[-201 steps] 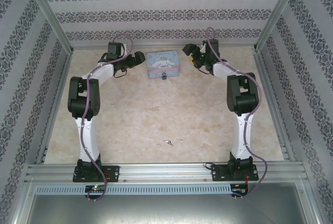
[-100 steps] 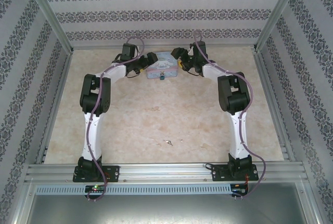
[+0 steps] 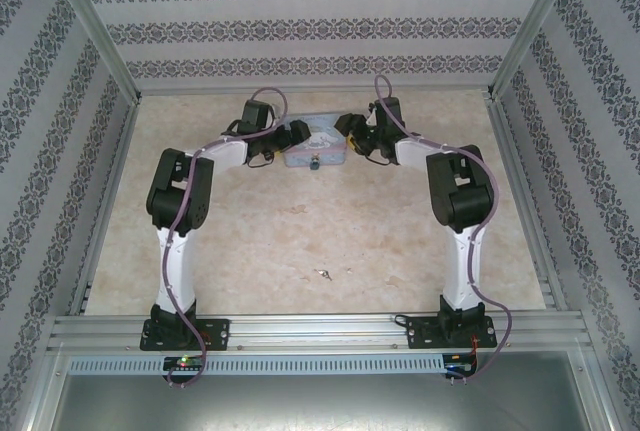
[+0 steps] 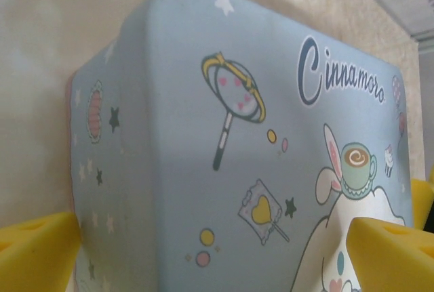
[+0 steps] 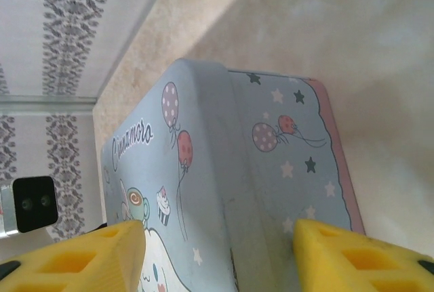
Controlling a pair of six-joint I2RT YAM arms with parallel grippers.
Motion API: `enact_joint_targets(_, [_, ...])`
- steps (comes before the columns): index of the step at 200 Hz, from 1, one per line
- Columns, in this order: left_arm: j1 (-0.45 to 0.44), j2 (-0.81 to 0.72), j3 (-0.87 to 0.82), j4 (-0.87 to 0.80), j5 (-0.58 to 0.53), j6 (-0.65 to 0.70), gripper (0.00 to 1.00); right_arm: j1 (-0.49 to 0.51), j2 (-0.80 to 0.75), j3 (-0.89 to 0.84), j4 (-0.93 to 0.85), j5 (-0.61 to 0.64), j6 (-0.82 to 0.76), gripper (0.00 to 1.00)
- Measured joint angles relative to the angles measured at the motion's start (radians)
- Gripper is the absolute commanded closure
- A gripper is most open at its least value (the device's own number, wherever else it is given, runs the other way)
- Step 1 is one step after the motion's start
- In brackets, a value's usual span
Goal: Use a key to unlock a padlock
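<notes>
The beige, marbled surface [image 3: 300,221] lies inside a booth of grey-patterned wallpaper walls [image 3: 320,21] edged with aluminium rails. Two white-and-black arms rise from its near edge and bend inward toward the far middle.

Between their ends sits a light-blue rectangular metal tin [image 3: 320,139] printed with a cartoon rabbit, balloons, stars and the word "Cinnamoro".

The left gripper [image 3: 297,134] reaches the tin's left end. In the left wrist view its yellow fingers stand wide apart, one low at each side of the frame, with the tin's [image 4: 237,136] lid and side wall filling the space between them.

The right gripper [image 3: 345,129] reaches the tin's right end. In the right wrist view its yellow fingers are also spread, with the edge of the tin [image 5: 224,156] between them. Whether either pad touches the metal cannot be told.

The tiny dark-blue padlock [image 3: 314,163] hangs at the middle of the tin's near side, between the two grippers.

A very small thin silvery key [image 3: 323,273] lies alone on the surface, well apart from the tin and toward the near edge. It is too small to show detail.
</notes>
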State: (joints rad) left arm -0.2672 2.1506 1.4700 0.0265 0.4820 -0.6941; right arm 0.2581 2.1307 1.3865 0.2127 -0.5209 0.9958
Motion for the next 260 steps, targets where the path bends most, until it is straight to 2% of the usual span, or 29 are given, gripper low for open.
enact_joint_targets(88, [-0.125,-0.327,-0.435,0.049,-0.106,-0.004,0.0,0.106,-0.311,-0.439,0.08,0.088,-0.027,0.41])
enact_joint_targets(145, [-0.161,-0.41,-0.546,0.089,-0.148,-0.012,0.0,0.174,-0.402,-0.591,0.138,0.159,-0.022,0.37])
enact_joint_targets(180, [-0.17,-0.428,-0.579,0.119,-0.155,-0.019,0.0,0.186,-0.417,-0.62,0.158,0.174,-0.003,0.26])
enact_joint_targets(198, [-0.175,-0.439,-0.589,0.12,-0.155,-0.019,0.0,0.192,-0.425,-0.631,0.155,0.178,0.002,0.13])
enact_joint_targets(205, [-0.179,-0.443,-0.59,0.119,-0.154,-0.019,0.0,0.194,-0.431,-0.635,0.15,0.18,0.002,0.02])
enact_joint_targets(232, [-0.194,-0.472,-0.59,0.113,-0.154,-0.014,0.0,0.195,-0.505,-0.657,0.093,0.206,-0.018,0.02])
enact_joint_targets(260, [-0.196,-0.527,-0.589,0.08,-0.187,0.022,0.01,0.176,-0.65,-0.66,-0.021,0.298,-0.066,0.02])
